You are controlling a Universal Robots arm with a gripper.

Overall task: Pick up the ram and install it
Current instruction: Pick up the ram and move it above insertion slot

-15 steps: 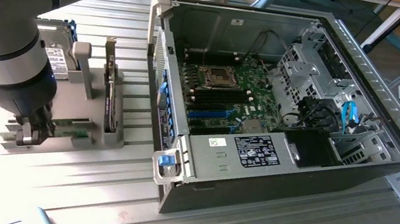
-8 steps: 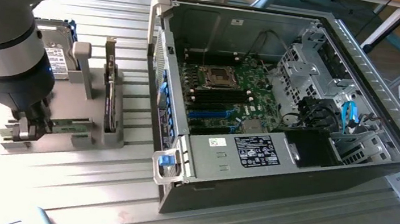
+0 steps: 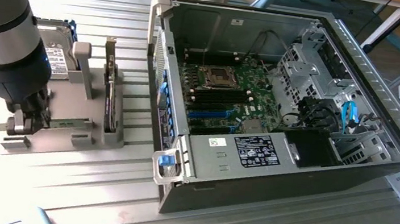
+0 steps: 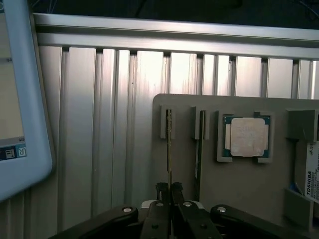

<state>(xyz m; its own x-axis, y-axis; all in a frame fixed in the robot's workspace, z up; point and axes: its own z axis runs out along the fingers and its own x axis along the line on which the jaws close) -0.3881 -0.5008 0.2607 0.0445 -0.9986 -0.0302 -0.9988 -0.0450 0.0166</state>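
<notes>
Gray tray (image 4: 249, 194): 1 ram (image 4: 169, 142), fingers (image 4: 161, 193) grip another.

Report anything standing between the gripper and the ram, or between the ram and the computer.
Nothing separates them: the gripper is shut on the ram lifted out of the grey holder. Between that holder and the open computer, a dark card stands upright.

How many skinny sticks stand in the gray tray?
1. The ram sits pinched in the end effector; the other stick stands in the next slot, toward the square chip.
</notes>
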